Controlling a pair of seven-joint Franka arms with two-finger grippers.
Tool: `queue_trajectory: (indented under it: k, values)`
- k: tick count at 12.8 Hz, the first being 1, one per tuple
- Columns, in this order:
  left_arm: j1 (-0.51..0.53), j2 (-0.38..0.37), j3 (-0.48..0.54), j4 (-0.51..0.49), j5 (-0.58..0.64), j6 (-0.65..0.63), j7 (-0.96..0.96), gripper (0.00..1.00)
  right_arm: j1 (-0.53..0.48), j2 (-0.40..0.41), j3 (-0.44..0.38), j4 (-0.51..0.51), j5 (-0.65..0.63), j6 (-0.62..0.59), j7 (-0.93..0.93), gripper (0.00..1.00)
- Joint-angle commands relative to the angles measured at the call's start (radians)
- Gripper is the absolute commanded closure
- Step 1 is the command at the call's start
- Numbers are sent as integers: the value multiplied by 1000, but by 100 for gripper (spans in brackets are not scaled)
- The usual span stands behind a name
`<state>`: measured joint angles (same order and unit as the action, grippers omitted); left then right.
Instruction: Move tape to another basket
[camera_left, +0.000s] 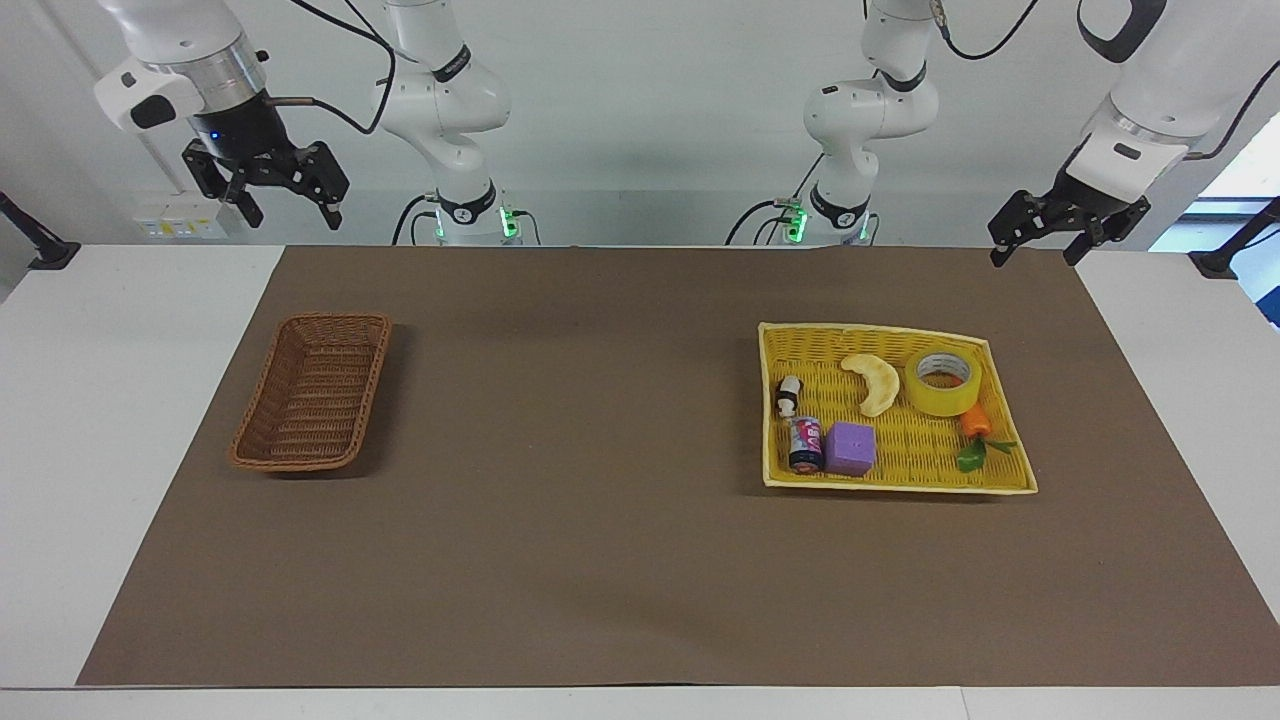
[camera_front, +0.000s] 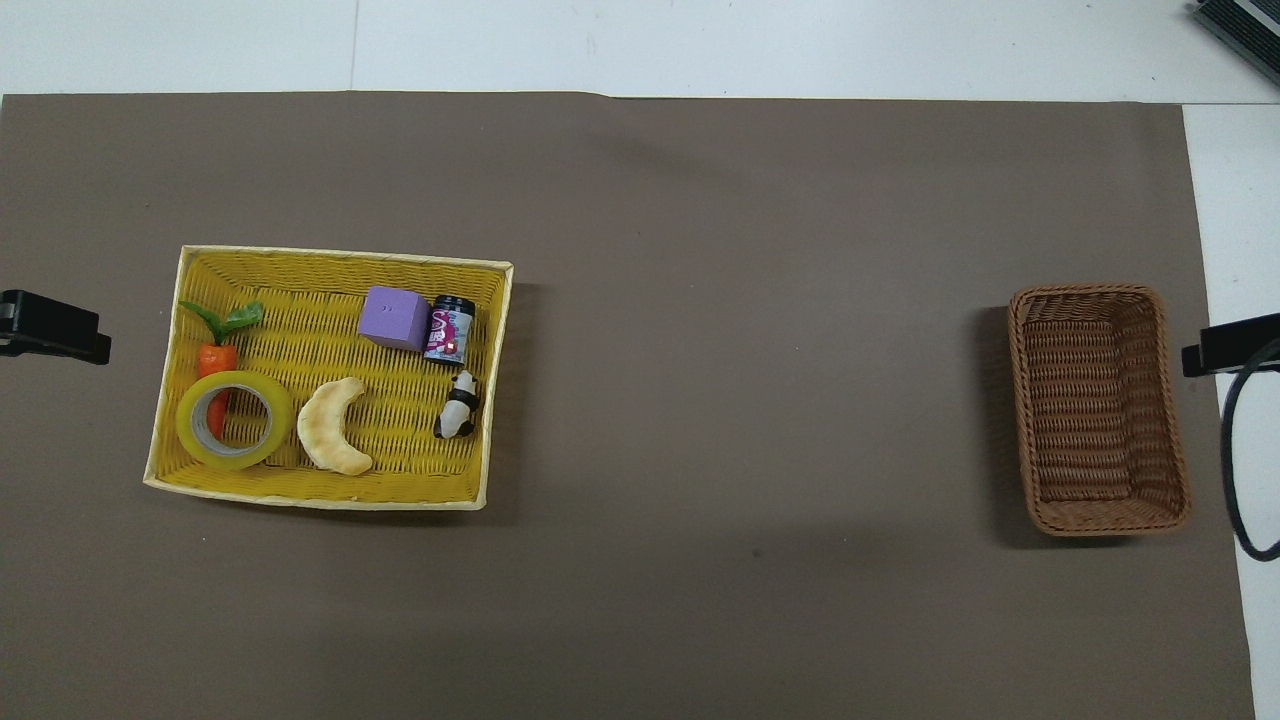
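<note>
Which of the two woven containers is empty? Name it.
The brown wicker basket at the right arm's end is empty. The yellow woven tray holds the tape and other small items.

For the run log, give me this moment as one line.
stage: not started | tape: in yellow tray | basket: empty | left gripper: open, raised, waiting | right gripper: open, raised, waiting

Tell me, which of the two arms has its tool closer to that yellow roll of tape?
Left. The left tool hangs raised at the tape's end of the table; the right tool hangs raised at the brown basket's end.
</note>
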<state>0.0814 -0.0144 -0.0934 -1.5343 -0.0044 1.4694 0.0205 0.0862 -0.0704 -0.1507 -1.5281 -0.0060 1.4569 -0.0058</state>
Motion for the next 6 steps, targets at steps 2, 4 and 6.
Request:
queue_trajectory:
  k: [2,4,6]
  values:
    - [-3,-15,-2,-1,-9,-21,4,0,-5,-9,0,-7,21,-4,-16,0]
    - [3,-13,-2,0,-9,-20,4,0,-5,-9,0,-7,21,-6,-17,0]
    - [9,-13,0,0,-9,-20,4,0,-5,-9,0,-7,21,-4,-16,0]
